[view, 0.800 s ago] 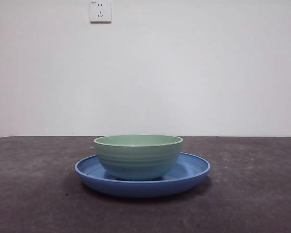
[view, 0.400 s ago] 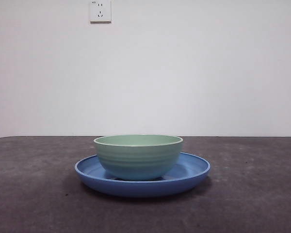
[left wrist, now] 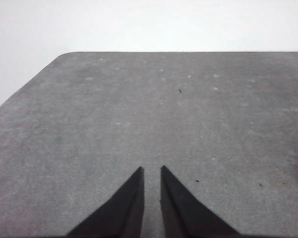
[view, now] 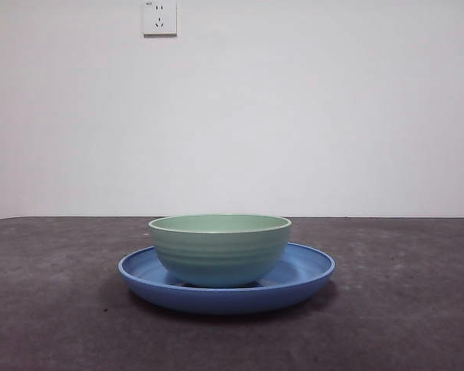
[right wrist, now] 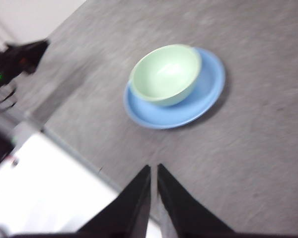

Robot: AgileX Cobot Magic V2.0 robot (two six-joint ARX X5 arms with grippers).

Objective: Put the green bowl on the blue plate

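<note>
While green bowl (view: 220,249) sits upright inside blue plate (view: 301,270) | you see both well beyond right gripper (right wrist: 154,169) fingertips, narrow gap, empty | left gripper (left wrist: 151,171) narrow gap, over bare table (left wrist: 89,124).

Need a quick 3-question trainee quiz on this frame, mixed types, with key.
1. True or false: the green bowl rests on the blue plate.
2. In the front view, what is mounted on the wall?
A) wall socket
B) clock
C) shelf
3. Fill in: the right gripper is well clear of the bowl, holding ____.

Key: 1 true; 2 A; 3 nothing. The left gripper sees only bare table.
</note>
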